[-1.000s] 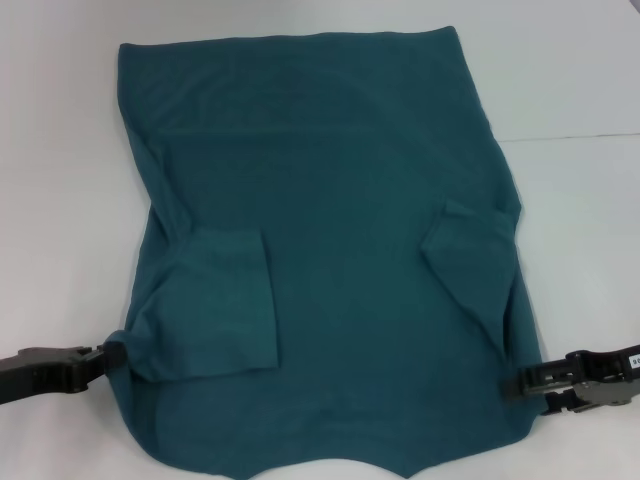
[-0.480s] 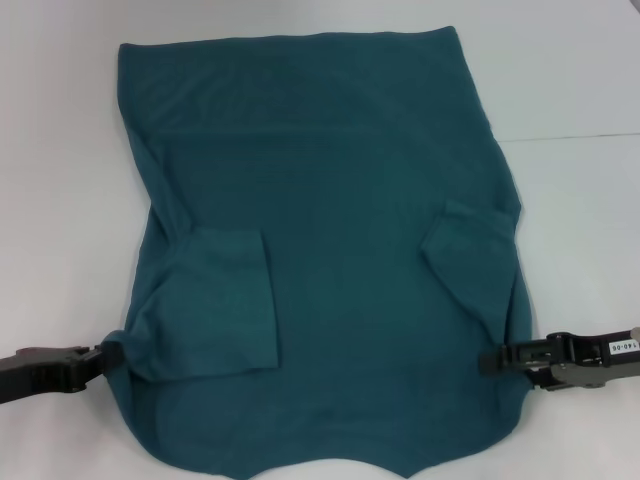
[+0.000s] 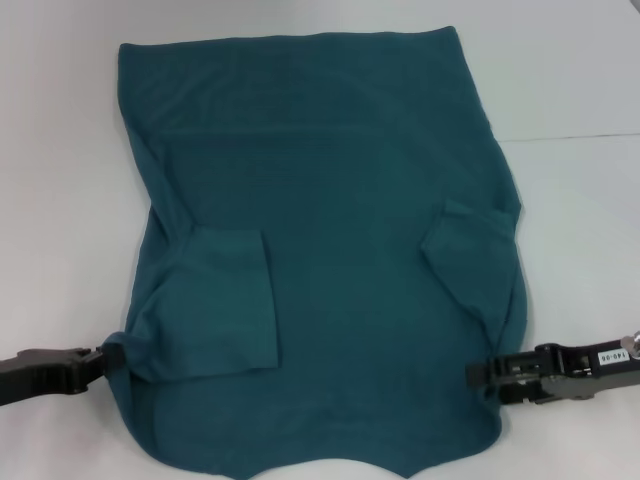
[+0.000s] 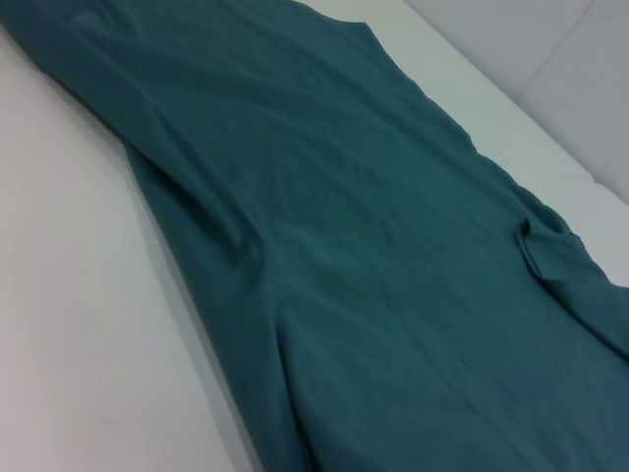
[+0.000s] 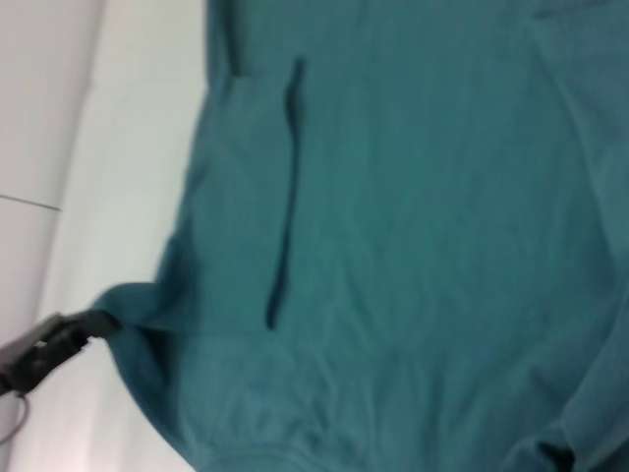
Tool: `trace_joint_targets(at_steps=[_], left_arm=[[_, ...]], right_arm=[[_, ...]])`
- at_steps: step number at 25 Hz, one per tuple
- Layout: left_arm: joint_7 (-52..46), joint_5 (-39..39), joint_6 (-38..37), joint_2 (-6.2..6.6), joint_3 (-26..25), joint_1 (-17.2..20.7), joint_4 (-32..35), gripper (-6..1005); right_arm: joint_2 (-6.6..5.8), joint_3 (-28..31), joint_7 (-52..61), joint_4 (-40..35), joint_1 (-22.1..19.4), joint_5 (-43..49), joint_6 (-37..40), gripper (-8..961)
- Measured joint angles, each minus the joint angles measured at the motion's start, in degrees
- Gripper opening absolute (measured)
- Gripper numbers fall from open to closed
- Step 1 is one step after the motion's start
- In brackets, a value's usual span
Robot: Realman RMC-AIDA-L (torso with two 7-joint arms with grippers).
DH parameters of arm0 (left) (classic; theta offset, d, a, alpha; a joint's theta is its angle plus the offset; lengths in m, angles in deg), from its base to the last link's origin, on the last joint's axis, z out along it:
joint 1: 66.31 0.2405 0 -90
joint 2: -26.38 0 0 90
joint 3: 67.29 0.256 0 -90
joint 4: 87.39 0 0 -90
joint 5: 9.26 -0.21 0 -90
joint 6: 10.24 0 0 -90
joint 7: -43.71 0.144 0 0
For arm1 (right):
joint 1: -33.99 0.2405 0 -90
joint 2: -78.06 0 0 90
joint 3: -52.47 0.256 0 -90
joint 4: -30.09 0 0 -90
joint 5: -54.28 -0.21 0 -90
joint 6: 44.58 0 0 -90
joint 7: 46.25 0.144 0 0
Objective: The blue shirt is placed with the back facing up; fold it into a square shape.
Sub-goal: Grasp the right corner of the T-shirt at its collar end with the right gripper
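We are watching the right tool [image 3: 480, 376] pushing inward over the last second, carrying the blue shirt [image 3: 330, 230]'s right shoulder edge with it, so a side fold is beginning. The left tool [image 3: 103, 356] is pinching the opposite edge. The shirt is lying spread on the white bench [image 3: 580, 80]. The right tool's label is unreadable.

In your head view, the blue shirt [image 3: 330, 250] reaches the bottom edge of the frame, and its near edge is in view. Both arms leave the frame at lower left and lower right. The left gripper [image 3: 105, 355] pinches a bunched shirt edge, and its fingers are shut. The right gripper [image 3: 480, 372] overlaps the cloth at lower right; its fingers are too dark and small to read. Your right wrist view is blurred.
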Motion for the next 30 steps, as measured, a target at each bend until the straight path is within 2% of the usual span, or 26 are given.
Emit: trace_joint_targets(at_steps=[17, 30], left_arm=[[0.46, 0.22, -0.01, 0.00, 0.00, -0.17, -0.26, 12], [0.60, 1.05, 0.16, 0.16, 0.00, -0.21, -0.27, 13]], right_arm=[[-0.06, 0.68, 0.90, 1.64, -0.67, 1.48, -2.16, 922], [0.13, 7.72, -1.43, 2.23, -2.39, -0.23, -0.84, 921]])
